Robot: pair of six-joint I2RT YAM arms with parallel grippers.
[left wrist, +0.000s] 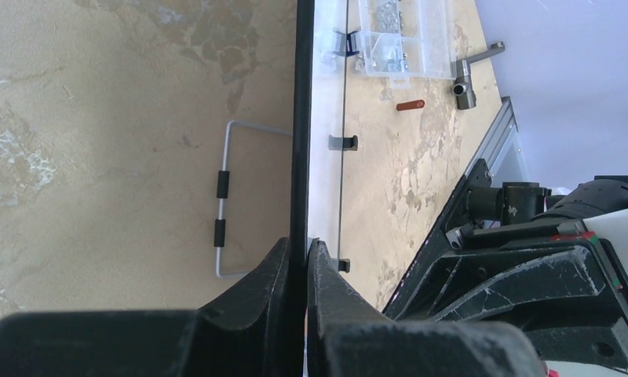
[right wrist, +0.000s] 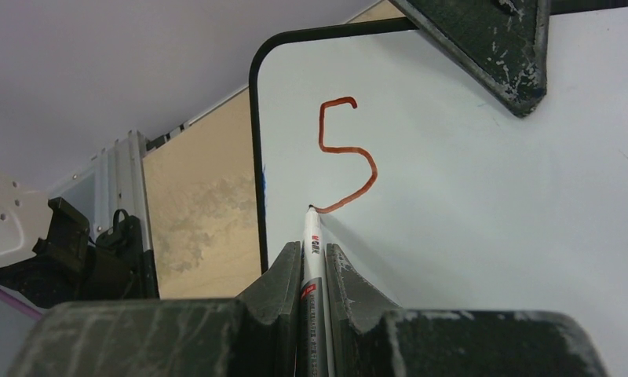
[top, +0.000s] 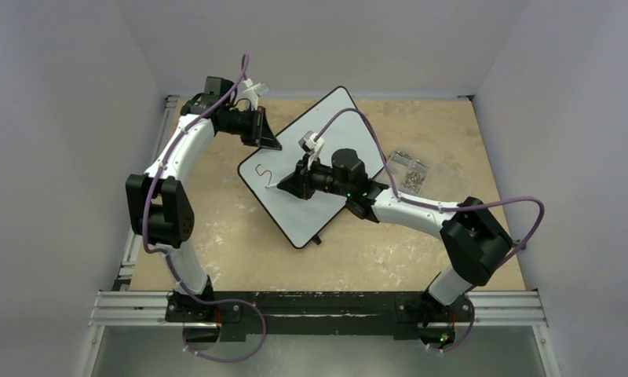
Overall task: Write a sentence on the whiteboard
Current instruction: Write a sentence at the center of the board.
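The whiteboard lies slanted at the table's middle. My left gripper is shut on its far-left rim. In the left wrist view the board's black edge runs straight between the closed fingers of that gripper. My right gripper is shut on a slim red-and-white marker, tip touching the board. The sentence is a single reddish-brown S-shaped stroke near the board's corner, also visible from above. The marker's tip rests at the stroke's lower end. One left finger shows at the top.
A clear plastic box of metal bits sits right of the board. A red marker cap and a grey metal fitting lie near it. The board's wire stand sticks out underneath. White walls enclose the table; a rail crosses the near edge.
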